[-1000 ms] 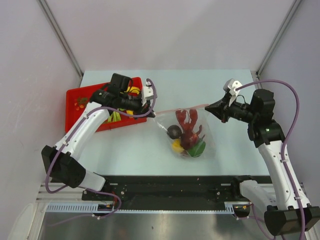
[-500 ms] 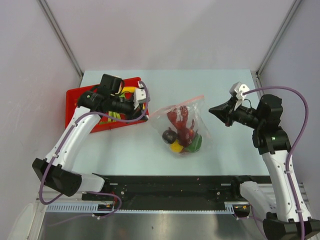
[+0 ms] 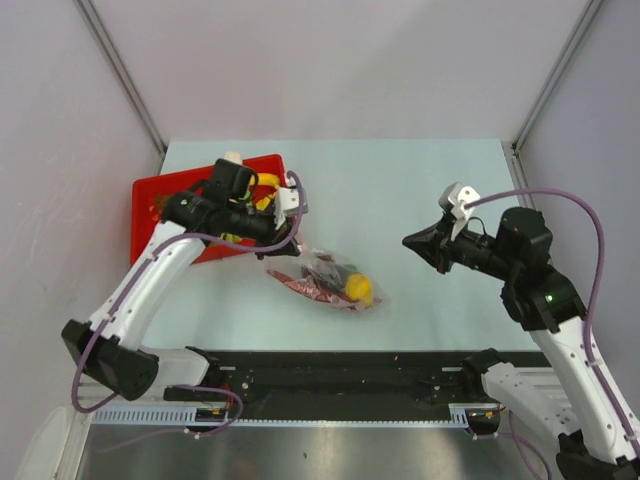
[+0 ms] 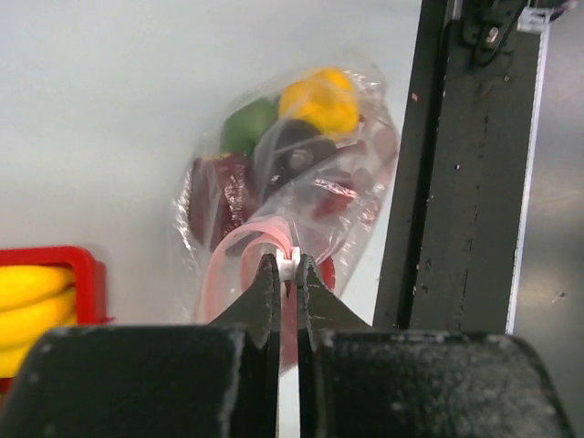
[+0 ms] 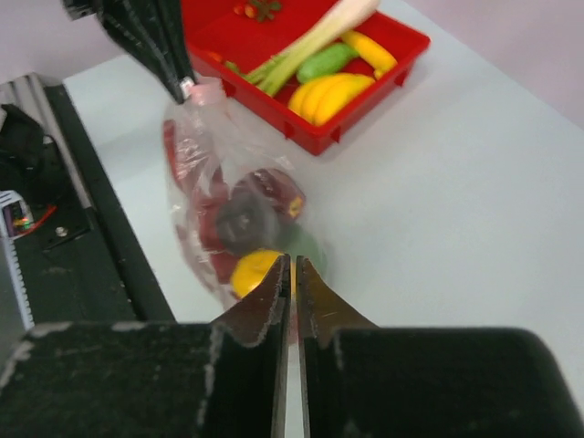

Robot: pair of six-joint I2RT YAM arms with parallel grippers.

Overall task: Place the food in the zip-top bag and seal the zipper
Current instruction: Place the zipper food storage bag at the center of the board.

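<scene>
Sealing step, by the look of it. The left gripper (image 4: 288,265) is pinched tight on a small white tab on the zipper (image 4: 239,246), whose pink strip curls in a loop, so I can't tell if the mouth is shut. The zip-top bag (image 3: 330,285) hangs from the left gripper above the table (image 3: 420,170), from centre toward 6 o'clock. It holds the pear (image 3: 359,288), green pepper (image 4: 248,126), a dark fruit (image 4: 297,151) and the lobster (image 4: 205,196). The right gripper (image 5: 292,260) is at 3 o'clock of the bag, well apart, jaws nearly together with nothing between them. Bananas (image 5: 333,91) and leek (image 5: 315,36) are still in the red tray (image 3: 160,195) at 10 o'clock. The likely next move is for the left gripper to keep working at the bag while the right gripper stays well apart.
</scene>
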